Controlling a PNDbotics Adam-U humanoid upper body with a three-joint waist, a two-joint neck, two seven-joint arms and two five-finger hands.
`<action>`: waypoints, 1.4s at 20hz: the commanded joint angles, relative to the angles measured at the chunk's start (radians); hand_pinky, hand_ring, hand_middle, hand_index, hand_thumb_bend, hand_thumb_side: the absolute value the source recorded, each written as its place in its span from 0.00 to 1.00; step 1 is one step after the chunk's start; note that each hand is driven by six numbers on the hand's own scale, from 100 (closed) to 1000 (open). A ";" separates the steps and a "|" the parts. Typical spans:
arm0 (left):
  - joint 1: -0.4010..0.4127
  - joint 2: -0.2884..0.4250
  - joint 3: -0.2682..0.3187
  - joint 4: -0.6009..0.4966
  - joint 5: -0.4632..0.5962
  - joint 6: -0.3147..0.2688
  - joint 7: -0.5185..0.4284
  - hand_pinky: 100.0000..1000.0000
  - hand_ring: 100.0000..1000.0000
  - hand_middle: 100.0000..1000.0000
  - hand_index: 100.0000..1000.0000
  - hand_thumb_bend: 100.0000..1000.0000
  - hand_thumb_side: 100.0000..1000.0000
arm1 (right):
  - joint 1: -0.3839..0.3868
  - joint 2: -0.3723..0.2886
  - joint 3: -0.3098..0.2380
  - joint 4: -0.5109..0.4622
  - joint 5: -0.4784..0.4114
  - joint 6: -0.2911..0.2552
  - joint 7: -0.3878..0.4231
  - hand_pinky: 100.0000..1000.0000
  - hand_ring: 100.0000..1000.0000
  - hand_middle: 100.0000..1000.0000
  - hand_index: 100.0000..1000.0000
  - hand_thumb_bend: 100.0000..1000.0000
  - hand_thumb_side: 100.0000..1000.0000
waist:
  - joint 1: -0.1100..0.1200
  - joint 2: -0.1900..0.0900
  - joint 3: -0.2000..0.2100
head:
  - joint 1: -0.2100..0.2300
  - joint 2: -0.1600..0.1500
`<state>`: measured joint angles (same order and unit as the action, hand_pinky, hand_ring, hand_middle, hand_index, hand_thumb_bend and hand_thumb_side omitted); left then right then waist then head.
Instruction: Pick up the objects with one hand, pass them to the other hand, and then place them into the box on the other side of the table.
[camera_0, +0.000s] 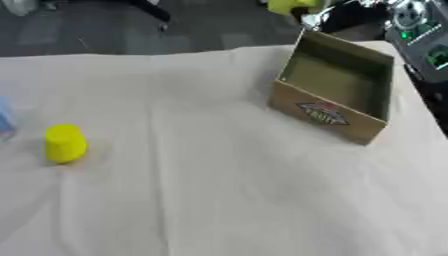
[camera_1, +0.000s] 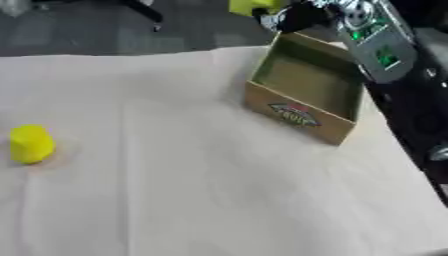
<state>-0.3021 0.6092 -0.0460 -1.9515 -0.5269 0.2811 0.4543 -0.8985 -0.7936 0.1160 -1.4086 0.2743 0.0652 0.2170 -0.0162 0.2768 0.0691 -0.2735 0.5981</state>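
Right hand holds a yellow object above the far edge of the box; a second yellow piece waits on the left.

The right hand (camera_1: 302, 15) comes in from the upper right, its dark fingers curled round a yellow object (camera_1: 249, 6) just beyond the far left corner of the open cardboard box (camera_0: 328, 117), at the top edge of both views. The box sits on the right side of the table (camera_0: 219, 190), which is covered in a pale cloth, and shows a printed label on its near wall. A yellow cylinder (camera_0: 65, 143) stands upright near the left edge, well apart from the box. A pale blue thing (camera_0: 4, 117) shows at the left border, beside the cylinder. The left hand shows in neither view.
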 joint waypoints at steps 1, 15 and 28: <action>-0.002 0.030 0.026 -0.020 0.015 0.003 0.024 0.74 0.66 0.59 0.79 0.80 0.52 | -0.005 -0.050 -0.020 0.010 0.013 -0.013 -0.001 0.86 0.73 0.57 0.46 0.03 0.06 | 0.013 -0.025 0.001 | -0.026 -0.020; 0.010 0.020 0.080 -0.025 0.050 0.016 0.114 0.73 0.66 0.59 0.78 0.79 0.52 | 0.128 -0.115 -0.046 0.003 0.063 -0.043 -0.007 0.85 0.73 0.57 0.47 0.08 0.07 | 0.014 -0.021 0.002 | -0.079 -0.048; 0.013 0.020 0.091 -0.024 0.056 0.020 0.140 0.73 0.66 0.58 0.78 0.77 0.52 | 0.187 -0.148 -0.058 0.033 0.129 -0.061 -0.009 0.84 0.74 0.59 0.51 0.15 0.07 | 0.019 -0.018 0.003 | -0.083 -0.050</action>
<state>-0.2836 0.6085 0.0283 -1.9606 -0.4751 0.3009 0.5881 -0.7020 -0.8911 0.0722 -1.3758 0.3920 0.0108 0.2079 -0.0096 0.2769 0.0708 -0.3541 0.5602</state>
